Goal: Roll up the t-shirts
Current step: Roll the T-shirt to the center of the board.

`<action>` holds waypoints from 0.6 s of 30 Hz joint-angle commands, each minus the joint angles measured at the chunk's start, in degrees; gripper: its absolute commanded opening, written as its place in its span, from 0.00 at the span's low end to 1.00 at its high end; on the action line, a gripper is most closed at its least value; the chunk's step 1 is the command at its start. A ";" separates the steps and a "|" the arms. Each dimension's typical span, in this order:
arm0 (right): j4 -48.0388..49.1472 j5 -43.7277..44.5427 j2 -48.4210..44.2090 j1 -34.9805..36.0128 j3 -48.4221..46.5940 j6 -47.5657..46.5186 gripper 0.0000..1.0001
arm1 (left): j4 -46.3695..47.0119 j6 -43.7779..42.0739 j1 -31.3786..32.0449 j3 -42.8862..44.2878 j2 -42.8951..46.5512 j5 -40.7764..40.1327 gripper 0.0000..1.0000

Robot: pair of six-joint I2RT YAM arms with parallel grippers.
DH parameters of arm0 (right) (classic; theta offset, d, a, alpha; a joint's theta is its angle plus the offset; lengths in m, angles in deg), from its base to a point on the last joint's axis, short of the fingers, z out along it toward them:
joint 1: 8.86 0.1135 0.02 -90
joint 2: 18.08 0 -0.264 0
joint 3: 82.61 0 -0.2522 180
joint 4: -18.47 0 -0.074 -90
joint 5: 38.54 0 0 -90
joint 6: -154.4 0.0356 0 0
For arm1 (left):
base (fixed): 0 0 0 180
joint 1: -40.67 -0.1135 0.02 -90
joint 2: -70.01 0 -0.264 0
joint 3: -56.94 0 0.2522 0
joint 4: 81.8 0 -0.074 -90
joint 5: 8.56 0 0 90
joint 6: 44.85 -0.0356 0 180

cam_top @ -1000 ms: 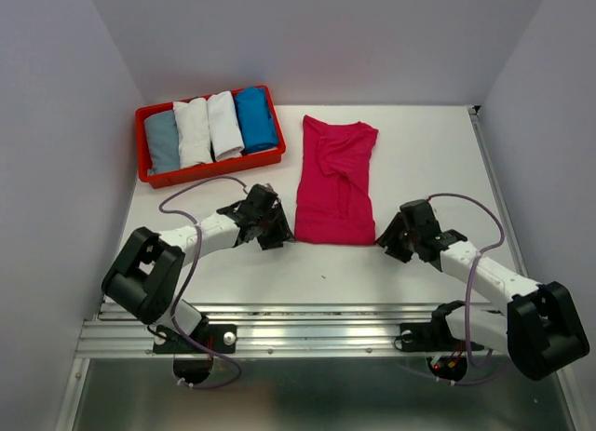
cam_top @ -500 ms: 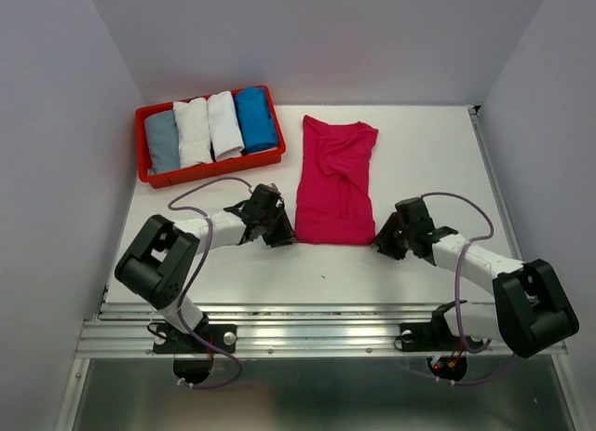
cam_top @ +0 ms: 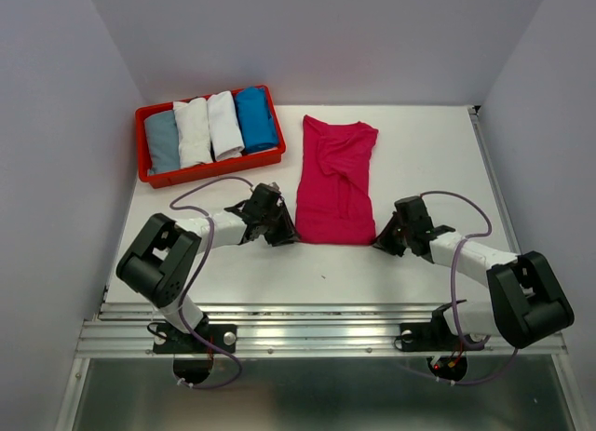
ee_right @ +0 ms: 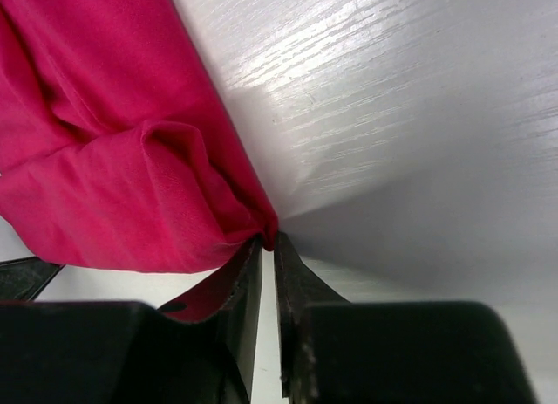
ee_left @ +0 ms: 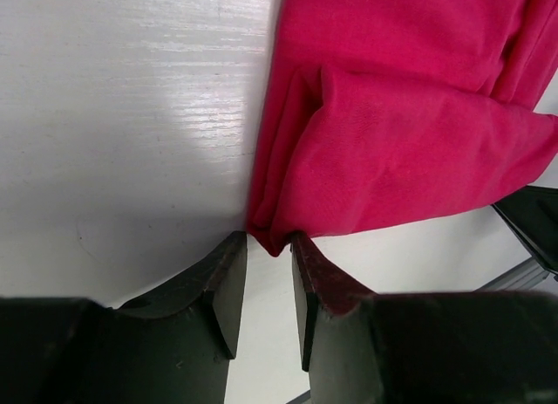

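A magenta-pink t-shirt lies folded into a long strip in the middle of the white table, its hem toward me. My left gripper is at the hem's near left corner. In the left wrist view the cloth's corner just reaches the gap between the fingertips of that gripper, not yet pinched there. My right gripper is at the near right corner. Its jaws are almost together with the tip of the cloth caught between them.
A red tray stands at the back left. It holds rolled t-shirts side by side: a pale grey-blue one, two white ones and a bright blue one. Grey walls close in the table on three sides.
Both grippers have slid in to the shirt's near corners and narrowed their jaws on the cloth, the right one further. The shirt itself has not moved.
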 commanded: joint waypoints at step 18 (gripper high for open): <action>-6.03 -1.93 -3.67 -0.34 -1.27 -4.10 0.01 | -3.11 -0.33 -0.25 0.33 0.82 2.34 0.00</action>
